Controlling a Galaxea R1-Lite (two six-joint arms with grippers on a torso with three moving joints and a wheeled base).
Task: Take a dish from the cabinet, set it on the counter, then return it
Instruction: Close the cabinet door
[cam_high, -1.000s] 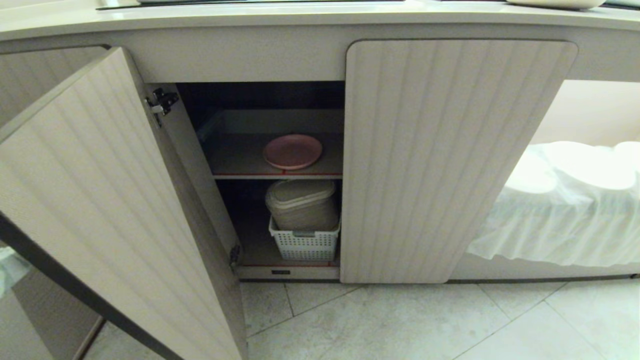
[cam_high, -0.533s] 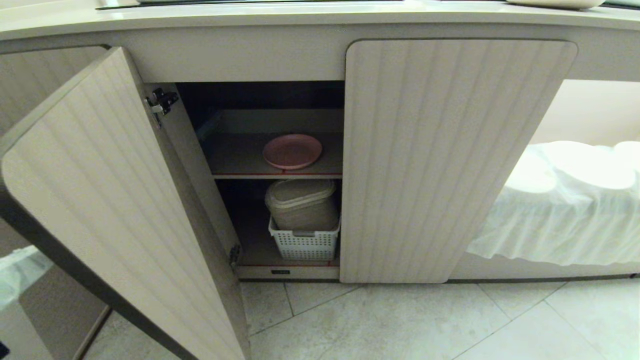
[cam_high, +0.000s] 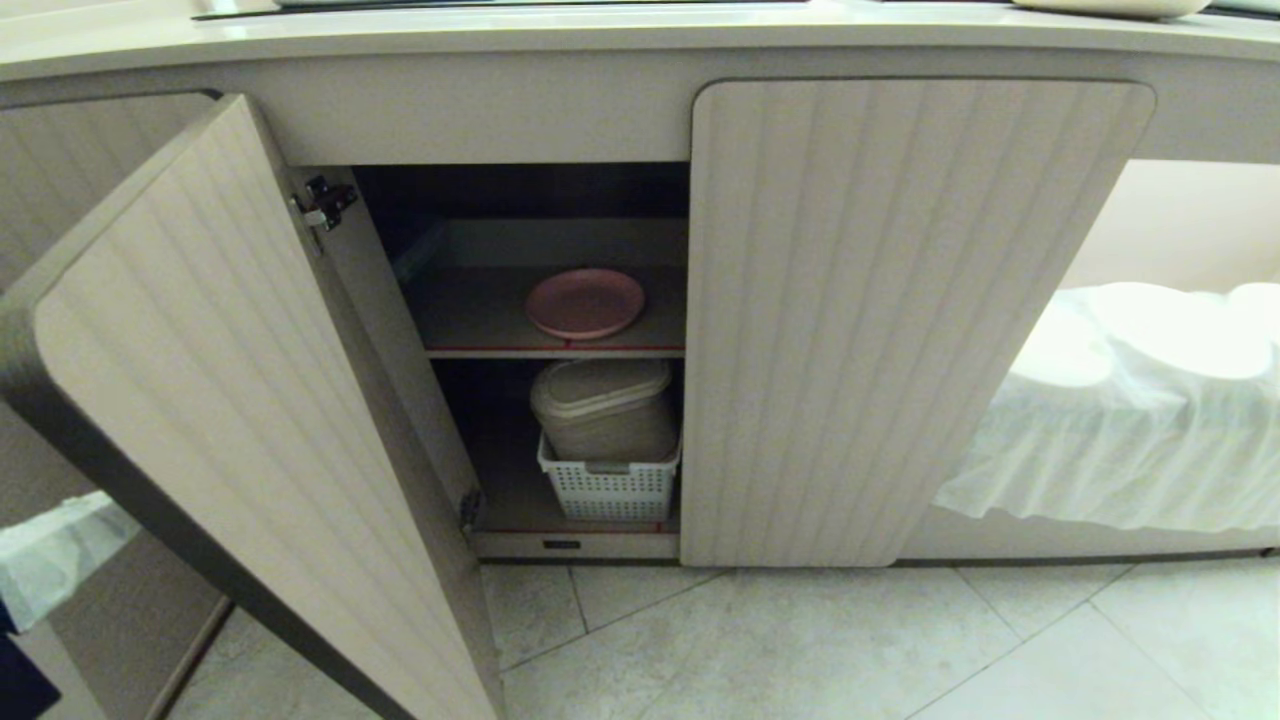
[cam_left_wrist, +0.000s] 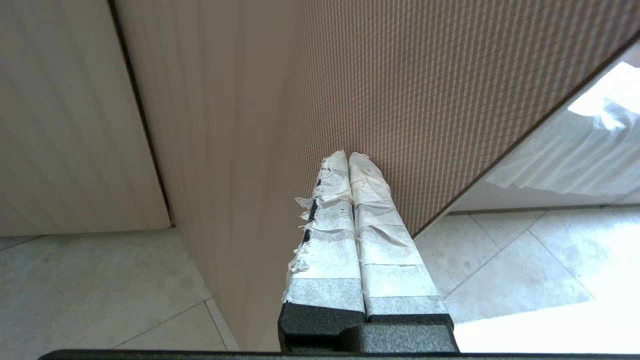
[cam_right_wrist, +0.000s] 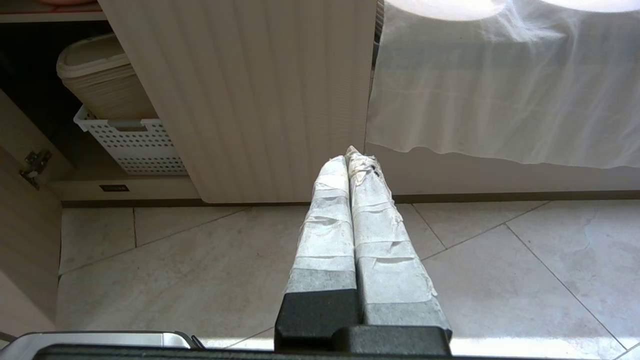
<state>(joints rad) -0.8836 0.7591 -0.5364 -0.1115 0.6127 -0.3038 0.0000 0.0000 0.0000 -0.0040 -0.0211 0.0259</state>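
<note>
Dish: the pink dish (cam_high: 585, 302) lies flat on the upper shelf (cam_high: 470, 330) inside the cabinet (cam_high: 900, 300), near the shelf's red front edge. It is well apart from both pairs of jaws and nothing touches it.

Below the dish: on the bottom shelf a beige lidded container (cam_high: 603, 408) sits in a white perforated basket (cam_high: 608, 488).

Left door: the left door (cam_high: 230, 420) stands swung out, so the opening in front of the dish is free. The right door (cam_high: 880, 320) is shut.

Left jaws: the left gripper (cam_left_wrist: 348, 156) has its taped jaws pressed together and holds nothing. The tips are against or just beside the outer face of the open door (cam_left_wrist: 400, 100); I cannot tell if they really touch it.

Right jaws: the right gripper (cam_right_wrist: 347, 155) is also closed and empty. It hangs low over the floor tiles (cam_right_wrist: 200, 280), pointing toward the lower corner of the shut door, with a white cloth (cam_right_wrist: 500, 100) just beside it.

Worktop: the cream counter (cam_high: 500, 25) runs above the cabinet.

Step in hand: I judge this is the door closing; the dish has most likely been put back already.

Next move: I think the left jaws must stay shut and keep pushing the door's outer face to close it.
</note>
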